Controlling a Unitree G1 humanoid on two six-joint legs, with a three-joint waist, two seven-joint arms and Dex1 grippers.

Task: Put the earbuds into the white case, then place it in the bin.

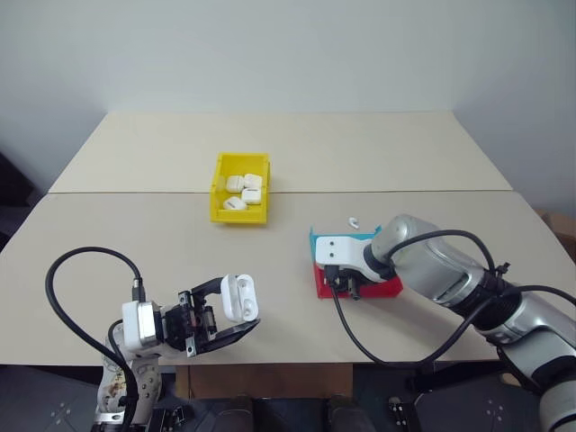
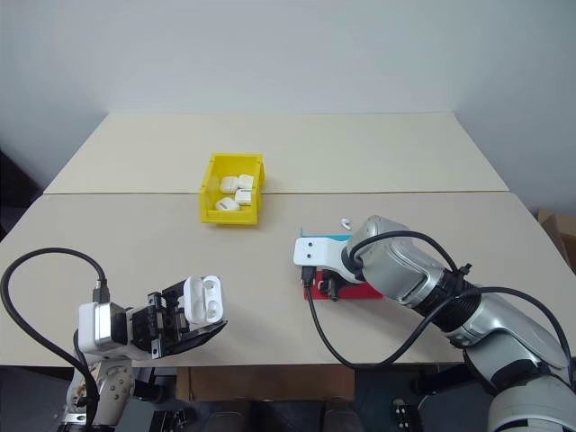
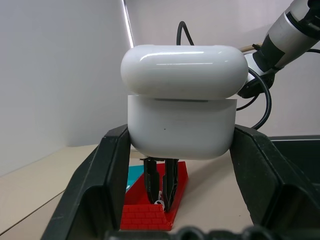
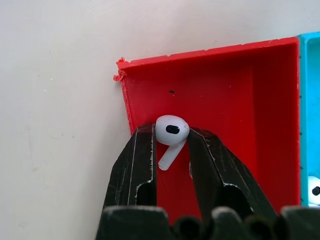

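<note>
A pale beige tabletop [image 1: 378, 162] set against a plain white wall is seen from the left eye view, with a seam running across it. Across that seam the yellow bin [image 1: 240, 186] is placed, and several white cases are seen lying inside it. Near the front edge, the left pincer [image 1: 236, 317] is held above the tabletop with the white case [image 1: 240, 296] clamped between its black fingers, the lid hinged open. To the right, the right pincer [image 1: 346, 286] is pointed down into the red tray [image 1: 389, 287], which is set against a blue tray [image 1: 317, 238]. One earbud [image 1: 354, 220] is seen lying on the tabletop just behind the blue tray.

In the right eye view the same layout is shown, with the open case's two sockets faced toward the camera.

In the left wrist view the case is seen gripped by its lower half between the two fingers, the lid raised above it; beyond it the right pincer's fingers are seen reaching into the red tray.

In the right wrist view the right pincer's fingers are closed around a second earbud [image 4: 171, 131] inside the red tray, its head touched by both fingertips. Another earbud [image 4: 314, 190] is partly seen in the blue tray
</note>
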